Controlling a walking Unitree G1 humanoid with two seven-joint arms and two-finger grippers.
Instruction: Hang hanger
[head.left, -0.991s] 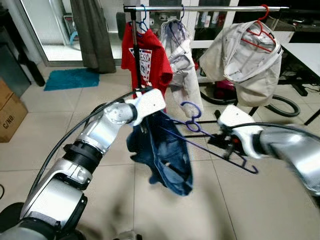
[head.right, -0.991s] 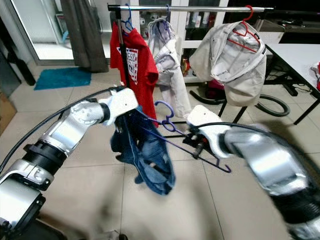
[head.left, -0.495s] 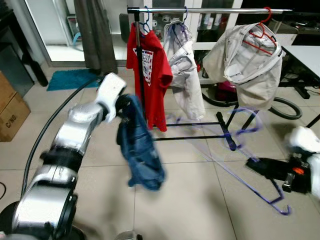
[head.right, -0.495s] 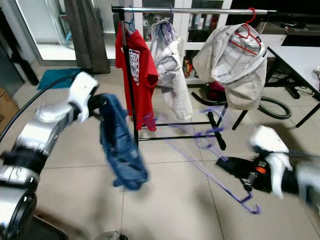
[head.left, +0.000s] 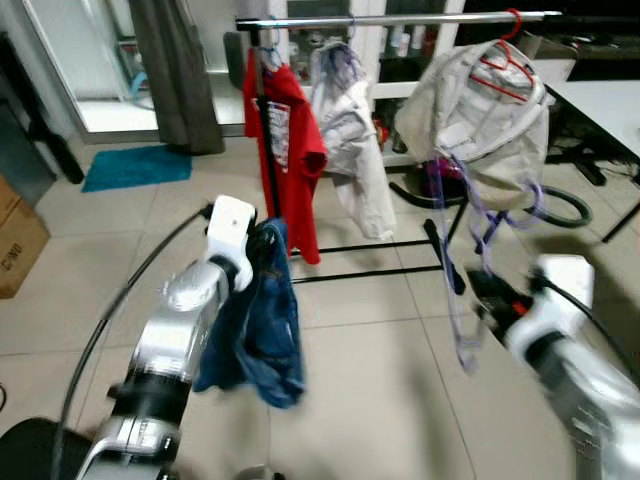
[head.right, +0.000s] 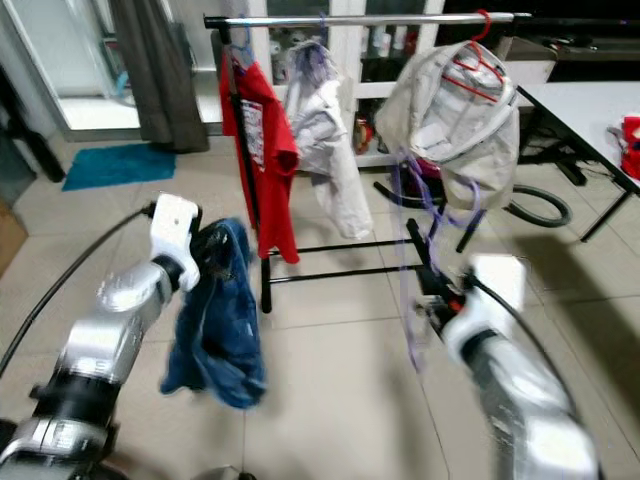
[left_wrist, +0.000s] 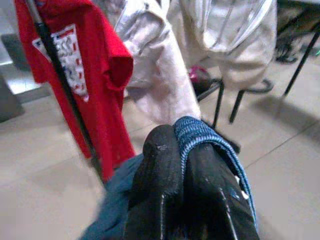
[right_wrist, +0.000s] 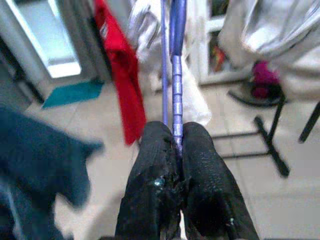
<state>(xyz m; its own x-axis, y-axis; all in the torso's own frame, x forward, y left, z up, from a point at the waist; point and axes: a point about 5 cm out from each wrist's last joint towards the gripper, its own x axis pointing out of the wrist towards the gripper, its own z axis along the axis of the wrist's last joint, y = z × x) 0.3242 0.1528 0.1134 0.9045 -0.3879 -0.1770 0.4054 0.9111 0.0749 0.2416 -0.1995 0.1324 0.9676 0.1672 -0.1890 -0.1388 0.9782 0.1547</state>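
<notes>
1. Purple hanger (head.left: 462, 262), blurred, right of centre frame; right gripper (right_wrist: 176, 150) clamped on its wire.
2. Left gripper (left_wrist: 183, 150) pinched shut on blue jeans (head.left: 258, 330), lower left of centre.
3. Clothes rail (head.left: 400, 18) across the top: red shirt (head.left: 282, 135), white garment (head.left: 352, 135), beige jacket (head.left: 480, 110) on a red hanger (head.left: 512, 50).
4. Left wrist view shows the jeans' waistband between the fingers.
</notes>
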